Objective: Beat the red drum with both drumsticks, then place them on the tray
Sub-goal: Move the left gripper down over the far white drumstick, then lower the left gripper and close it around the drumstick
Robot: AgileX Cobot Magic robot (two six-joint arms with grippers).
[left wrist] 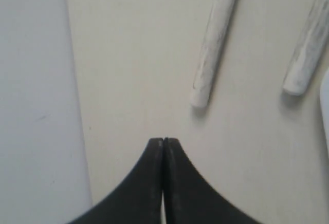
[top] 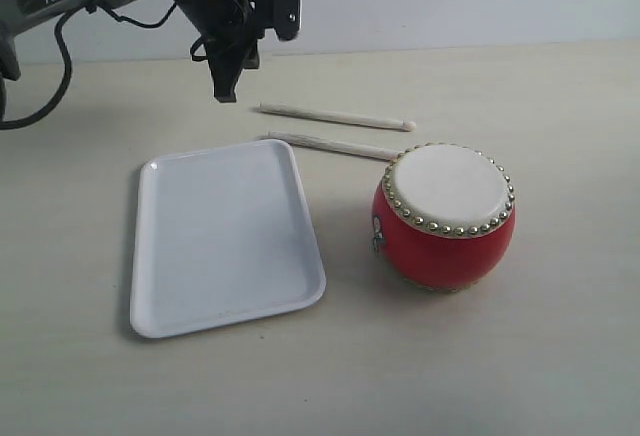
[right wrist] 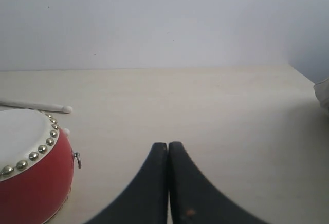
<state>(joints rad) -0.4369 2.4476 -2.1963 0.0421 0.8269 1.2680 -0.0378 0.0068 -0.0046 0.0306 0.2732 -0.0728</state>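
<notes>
- The tray (top: 225, 246) lies flat on the table (top: 570, 356), towards the left of the exterior view. Both drumsticks lie outside it, on the table just past its far edge.
- The far drumstick (top: 335, 116) and the near drumstick (top: 330, 143) run almost parallel, close together but apart. The near one's tip end passes behind the drum and is hidden.
- The red drum (top: 445, 221) stands upright with its skin up, near the tray's right edge and apart from it.
- The left pincer (top: 226, 94) hangs above the back of the table with its tips pointing down. It is just beyond the butt end of the far drumstick and touches nothing.
- In the left wrist view the left pincer (left wrist: 163, 142) has its fingers pressed together on nothing. The two butt ends (left wrist: 205, 80) (left wrist: 300, 75) lie ahead of it, apart from the tips.
- The right pincer (right wrist: 168, 145) is also pressed together and empty. The red drum (right wrist: 31, 188) sits near it, off to one side, without contact.
</notes>
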